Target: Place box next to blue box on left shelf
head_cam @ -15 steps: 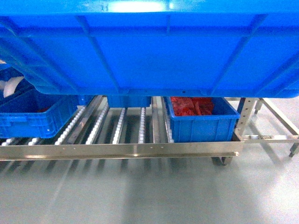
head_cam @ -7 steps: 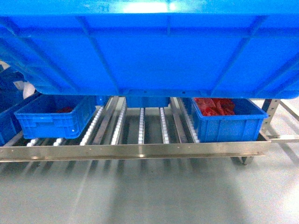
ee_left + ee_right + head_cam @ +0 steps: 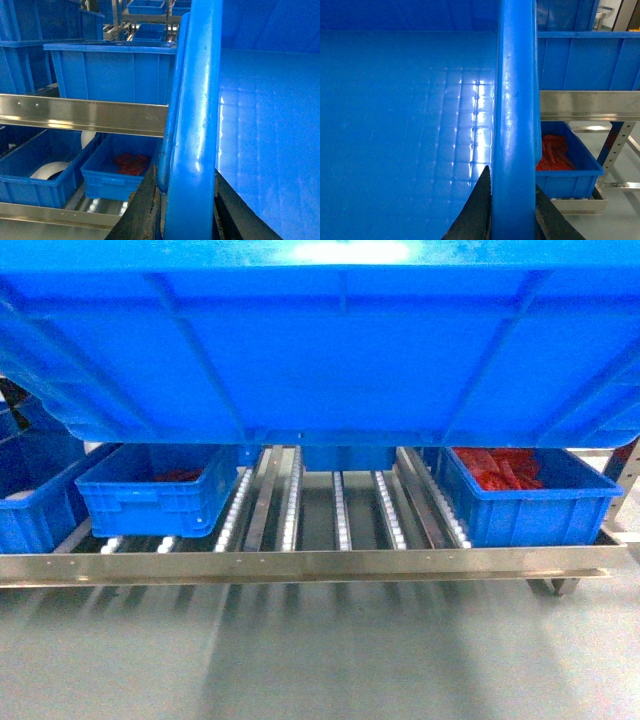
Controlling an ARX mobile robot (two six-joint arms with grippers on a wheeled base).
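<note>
Roller lanes (image 3: 340, 510) bare between bins, both hands pinching box (image 3: 330, 340) rims

The large bright-blue ribbed plastic crate (image 3: 320, 340) overruns the head view's top and sides, hiding both arms and the rear of the silver roller-rail shelf (image 3: 300, 562). Only dark finger edges of each pincer show, bottom-cropped, in the wrist views.

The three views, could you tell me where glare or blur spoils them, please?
Head view: soft throughout, glare on the box top edge. Left wrist view: bright reflection on the box floor. Right wrist view: the same sheen, plus a highlight on the rim; claw fingers are dark silhouettes.
</note>
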